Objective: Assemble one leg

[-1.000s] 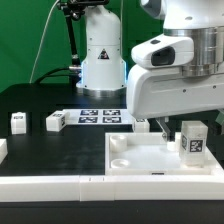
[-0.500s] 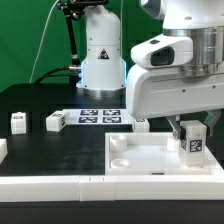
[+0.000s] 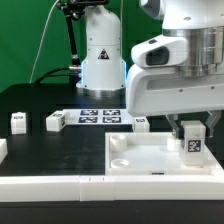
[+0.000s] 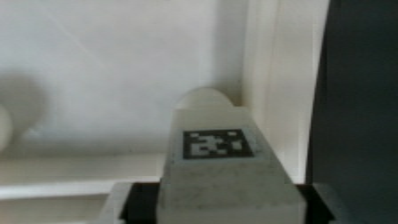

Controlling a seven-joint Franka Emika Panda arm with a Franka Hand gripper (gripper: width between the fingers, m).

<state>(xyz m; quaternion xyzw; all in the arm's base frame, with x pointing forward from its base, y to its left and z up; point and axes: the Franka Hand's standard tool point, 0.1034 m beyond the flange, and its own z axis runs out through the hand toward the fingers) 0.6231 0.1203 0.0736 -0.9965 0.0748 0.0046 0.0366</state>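
Over the panel [image 3: 140,166], the tool [image 3: 193,134] grips the leg [image 3: 193,146], spare legs [image 3: 55,121] behind.

— The small white stubby plastic leg [image 3: 193,143]: is it smooth?
— Matt and faintly grainy up close. Its square black-and-white tag [image 4: 215,144] looks flat and printed, without shine.
— And the large white square plastic panel [image 3: 155,152] at its nine o'clock?
— Smooth, with a soft sheen. The black table top [image 3: 60,150] is matt, and the white plastic arm casing [image 3: 170,95] at twelve o'clock is glossy.
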